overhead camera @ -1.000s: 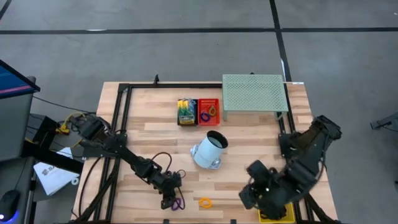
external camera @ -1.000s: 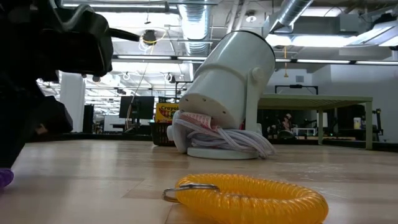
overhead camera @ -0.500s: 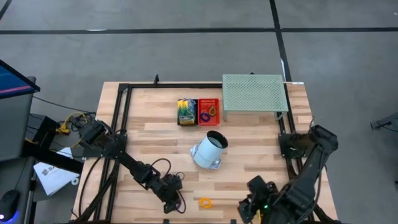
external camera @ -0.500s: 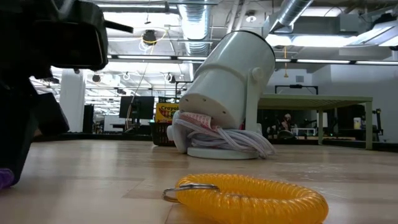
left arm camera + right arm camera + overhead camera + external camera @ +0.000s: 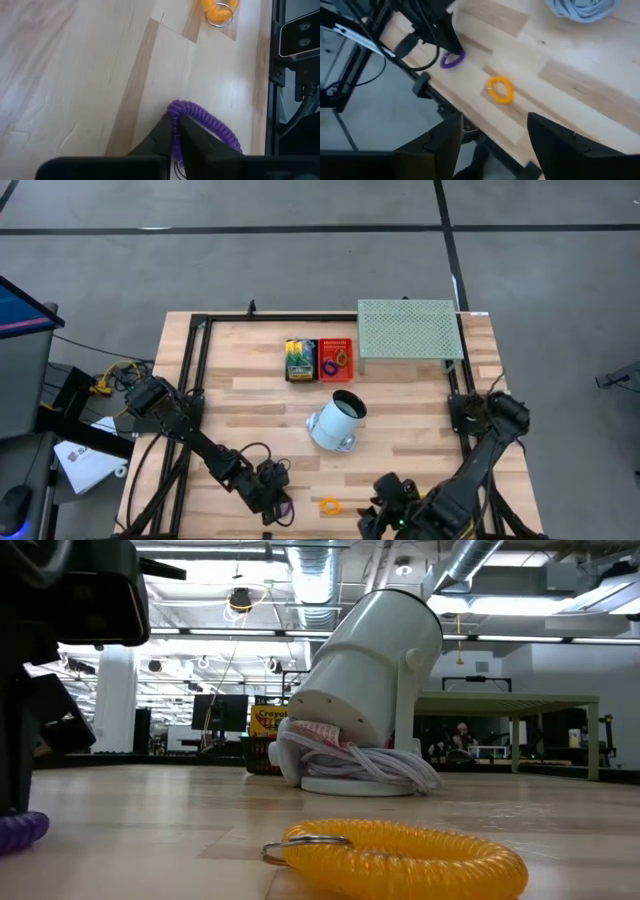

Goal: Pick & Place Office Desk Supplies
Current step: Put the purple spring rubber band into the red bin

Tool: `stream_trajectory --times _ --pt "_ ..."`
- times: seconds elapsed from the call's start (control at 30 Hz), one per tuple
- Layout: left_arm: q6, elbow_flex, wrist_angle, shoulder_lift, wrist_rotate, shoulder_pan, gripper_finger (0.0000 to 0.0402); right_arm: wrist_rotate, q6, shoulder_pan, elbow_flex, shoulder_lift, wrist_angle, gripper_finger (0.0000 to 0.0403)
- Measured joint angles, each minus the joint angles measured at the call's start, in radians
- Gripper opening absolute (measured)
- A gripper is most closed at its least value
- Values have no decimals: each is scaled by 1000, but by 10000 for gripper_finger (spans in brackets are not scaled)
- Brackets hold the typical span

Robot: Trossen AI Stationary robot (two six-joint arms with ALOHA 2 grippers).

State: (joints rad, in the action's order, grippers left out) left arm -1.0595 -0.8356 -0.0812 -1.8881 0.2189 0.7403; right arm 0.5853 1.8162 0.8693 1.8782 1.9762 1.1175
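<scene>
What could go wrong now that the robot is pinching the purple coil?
The left gripper is shut on just one thin edge of the purple coil, so it might stretch or slip out when lifted. The coil also lies close to the table edge, so a slip could send it off the table. The yellow coil sits nearby and might get bumped.

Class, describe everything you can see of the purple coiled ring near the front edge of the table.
The purple coil ring is a springy, plastic-looking spiral bent into a loop. It lies flat on the wooden table close to the front edge, apart from the orange coil ring. The left gripper is shut on one side of the loop, its dark fingers pinching the coil; the rest rests on the wood.
</scene>
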Motion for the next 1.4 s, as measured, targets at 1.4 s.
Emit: stream_trajectory --times 1.4 --pt "69 5 150 246 367 -184 3 -274 -90 -54 0 286 -138 219"
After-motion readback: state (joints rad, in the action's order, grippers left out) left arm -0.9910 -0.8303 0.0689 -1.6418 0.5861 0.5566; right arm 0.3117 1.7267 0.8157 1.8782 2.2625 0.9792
